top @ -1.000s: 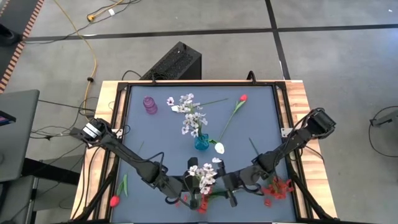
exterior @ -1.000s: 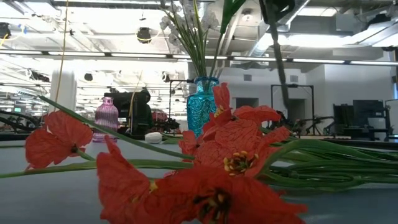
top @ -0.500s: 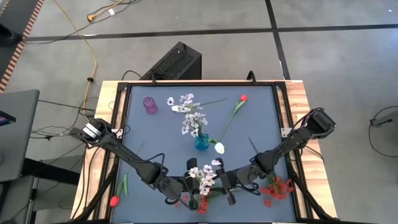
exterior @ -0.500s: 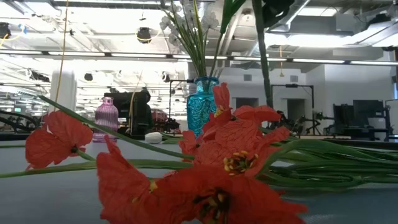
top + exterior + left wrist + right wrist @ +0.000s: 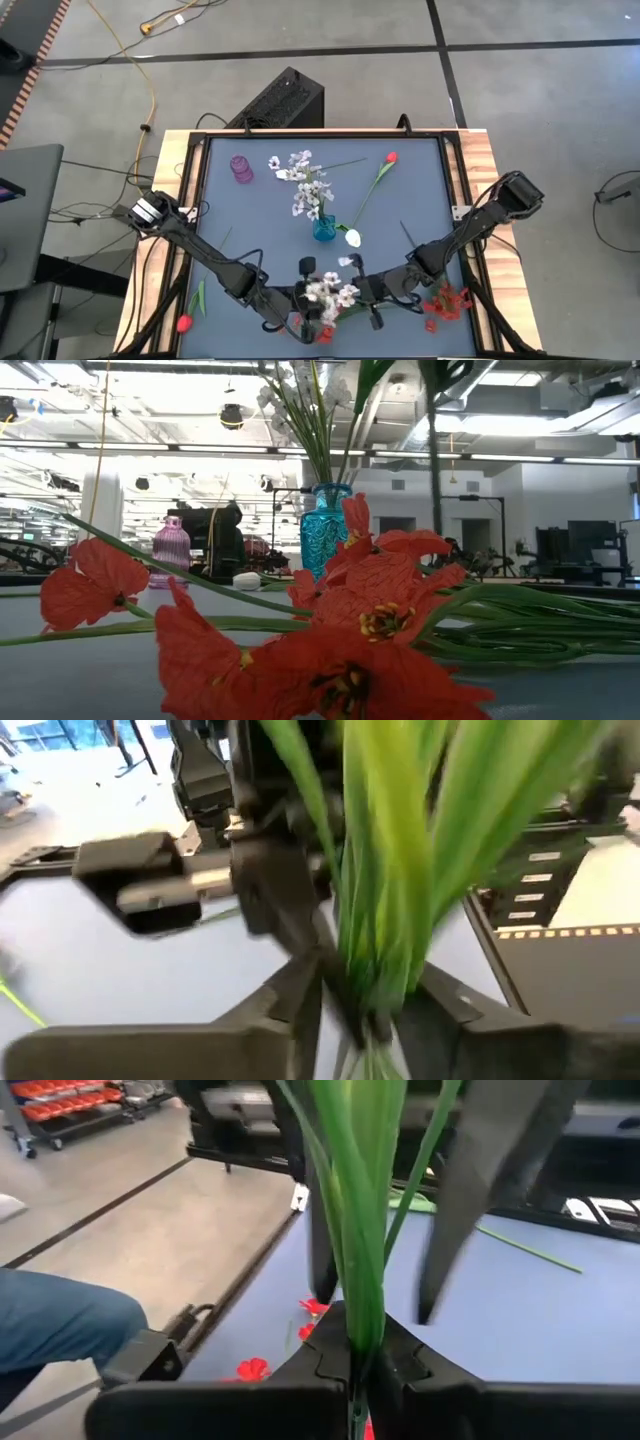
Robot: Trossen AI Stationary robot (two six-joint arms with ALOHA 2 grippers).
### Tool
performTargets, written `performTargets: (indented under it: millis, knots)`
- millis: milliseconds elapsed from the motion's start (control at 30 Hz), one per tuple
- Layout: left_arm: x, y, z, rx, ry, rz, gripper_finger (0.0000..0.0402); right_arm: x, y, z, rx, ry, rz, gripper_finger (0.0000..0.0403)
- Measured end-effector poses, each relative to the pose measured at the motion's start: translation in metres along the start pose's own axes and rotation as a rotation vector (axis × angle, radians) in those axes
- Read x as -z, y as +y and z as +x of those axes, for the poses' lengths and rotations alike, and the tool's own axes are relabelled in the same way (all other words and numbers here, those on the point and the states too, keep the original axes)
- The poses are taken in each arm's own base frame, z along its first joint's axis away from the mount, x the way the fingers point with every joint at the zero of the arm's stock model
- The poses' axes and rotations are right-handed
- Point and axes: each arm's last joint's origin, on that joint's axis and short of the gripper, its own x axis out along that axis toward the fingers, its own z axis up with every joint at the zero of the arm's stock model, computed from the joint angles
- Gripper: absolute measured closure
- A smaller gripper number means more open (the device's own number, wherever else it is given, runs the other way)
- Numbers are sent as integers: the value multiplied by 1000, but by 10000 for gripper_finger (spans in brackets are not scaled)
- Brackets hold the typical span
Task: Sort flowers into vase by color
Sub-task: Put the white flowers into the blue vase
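A spray of white flowers [image 5: 328, 293] on green stems stands upright in the air over the table's near edge, between both grippers. My right gripper [image 5: 358, 1365] is shut on its stems. My left gripper [image 5: 370, 1020] is open, with the same stems [image 5: 385, 900] between its fingers. A blue vase [image 5: 324, 229] at mid-table holds white flowers [image 5: 305, 185]. A purple vase [image 5: 241, 168] stands at the far left. Red flowers [image 5: 445, 300] lie at the near right, and more of them [image 5: 325, 333] lie under the grippers. My right gripper pinches the bunched green stems [image 5: 358, 1315] between its two fingers. It comes about level from the table's right side, its fingers across the stems. The spray stands upright with the blooms on top, clear of the table. My left gripper's fingers flank the stems; whether they touch, I cannot tell.
A red tulip [image 5: 390, 158] lies at the far right. A white tulip [image 5: 352, 238] lies beside the blue vase. A red bloom [image 5: 184, 322] lies at the near left edge. A person's leg [image 5: 60, 1320] shows beyond the table's edge.
The spray's stem, which hung slanting in the low view, now hangs straight down. In the high view its white blooms have shifted a little toward the table's near edge.
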Motion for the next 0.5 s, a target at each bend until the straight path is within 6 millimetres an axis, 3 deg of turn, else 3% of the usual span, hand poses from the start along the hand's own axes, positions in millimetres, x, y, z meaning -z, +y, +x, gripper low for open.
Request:
performTargets:
  millis: [267, 367, 500]
  knots:
    - [4, -16, -19, -213, -14, 110, 226, -18, 3, -50, -33, -78, -44, 368]
    - [4, -23, -31, -300, -22, 160, 218, -14, -5, -75, -6, -112, -26, 368]
    - [0, -27, -47, -286, 0, 198, 217, -3, -20, -105, 93, -174, 12, 367]
